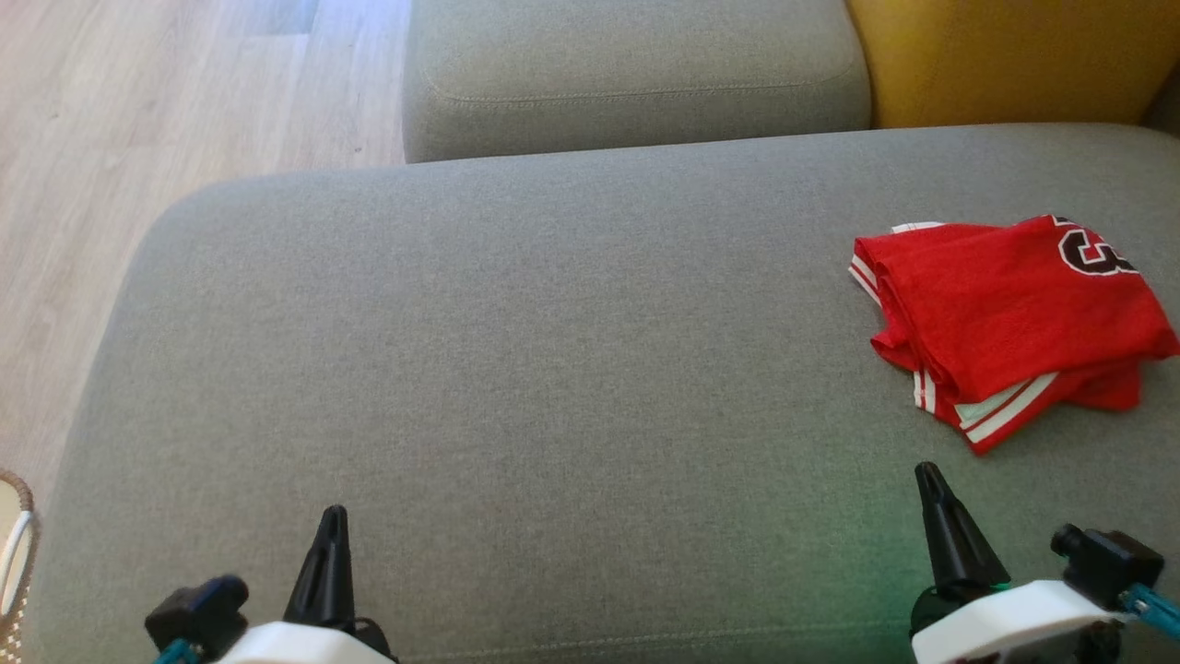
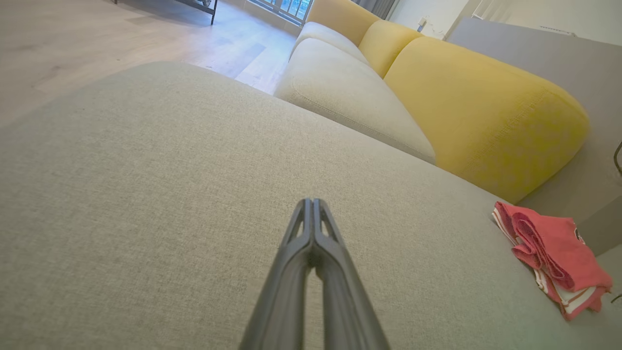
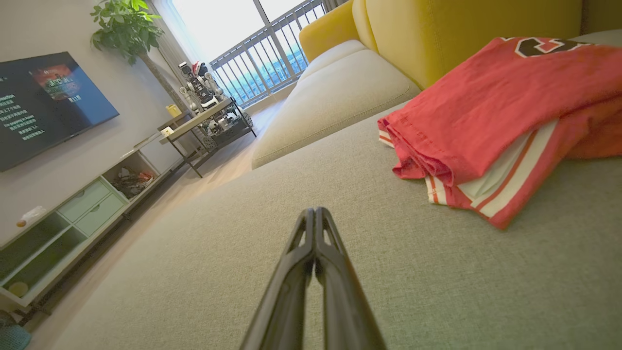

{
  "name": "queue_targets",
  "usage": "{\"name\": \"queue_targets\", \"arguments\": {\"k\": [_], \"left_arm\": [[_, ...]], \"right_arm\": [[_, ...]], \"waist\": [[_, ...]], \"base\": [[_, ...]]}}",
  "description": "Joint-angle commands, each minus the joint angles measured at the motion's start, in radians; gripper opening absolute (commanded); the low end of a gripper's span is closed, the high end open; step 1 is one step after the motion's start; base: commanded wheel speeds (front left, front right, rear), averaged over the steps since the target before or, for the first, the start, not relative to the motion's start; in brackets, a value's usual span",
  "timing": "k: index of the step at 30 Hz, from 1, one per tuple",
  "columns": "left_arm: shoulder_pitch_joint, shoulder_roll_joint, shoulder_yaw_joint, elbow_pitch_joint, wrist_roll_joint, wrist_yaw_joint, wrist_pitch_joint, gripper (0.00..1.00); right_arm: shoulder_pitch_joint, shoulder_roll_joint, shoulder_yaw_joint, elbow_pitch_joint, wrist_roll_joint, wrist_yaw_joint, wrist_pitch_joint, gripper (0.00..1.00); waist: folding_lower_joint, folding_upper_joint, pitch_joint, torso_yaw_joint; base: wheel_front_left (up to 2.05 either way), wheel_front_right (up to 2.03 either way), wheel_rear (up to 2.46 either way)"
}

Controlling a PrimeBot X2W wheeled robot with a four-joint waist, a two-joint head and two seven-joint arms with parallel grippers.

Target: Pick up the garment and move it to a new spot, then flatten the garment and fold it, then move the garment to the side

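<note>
On the right part of the grey seat cushion point(image 1: 516, 350), near its far edge: one red garment point(image 1: 1005, 314), folded into a rough stack, well apart from the left hand but close to the right.

Hidden or cut off:
- A black-and-white printed figure on the garment's top layer is broken by the fold, so it cannot be read.
- The lower layers show only as edges with white and red stripes, and their extent is concealed.
- A woven rim point(image 1: 18, 553) at the lower left corner of the head view is clipped by the frame, and what it belongs to is unclear.
- Both wrists run off the bottom edge.

Pose:
- The left hand point(image 1: 330, 526) is low over the cushion's near side, with its fingers pressed together into one point and nothing between them.
- The right hand point(image 1: 929, 480) has its fingers likewise together and empty. It tilts slightly leftward, and its tip is near the garment's nearest corner without touching it.

Materials and shapes:
- The seat cushion is coarse woven fabric with rounded corners.
- A second grey cushion point(image 1: 627, 74) lies beyond it, with a stitched seam.
- A mustard-yellow back cushion point(image 1: 1005, 55) is plump and finely textured.
- The floor point(image 1: 184, 92) is pale wood plank.
- The garment is soft, matte knit, lightly creased.
- The fingers are dark, ribbed and tapering.
</note>
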Motion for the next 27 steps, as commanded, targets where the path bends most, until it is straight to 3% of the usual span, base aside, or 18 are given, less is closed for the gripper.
{"name": "queue_targets", "arguments": {"k": [1,27], "left_arm": [[-0.054,0.014,0.025,-0.021,-0.038,-0.012,0.004,0.00],[-0.119,0.021,0.076,0.019,-0.339,-0.055,0.067,0.00]], "right_arm": [[-0.061,-0.013,-0.002,-0.027,0.041,0.000,0.008,0.00],[-0.102,-0.018,-0.016,-0.010,0.337,0.000,0.076,0.00]], "waist": [[0.0000,0.0000,0.001,-0.001],[0.0000,0.0000,0.013,-0.009]], "base": [[0.00,0.00,0.00],[0.00,0.00,0.00]]}}
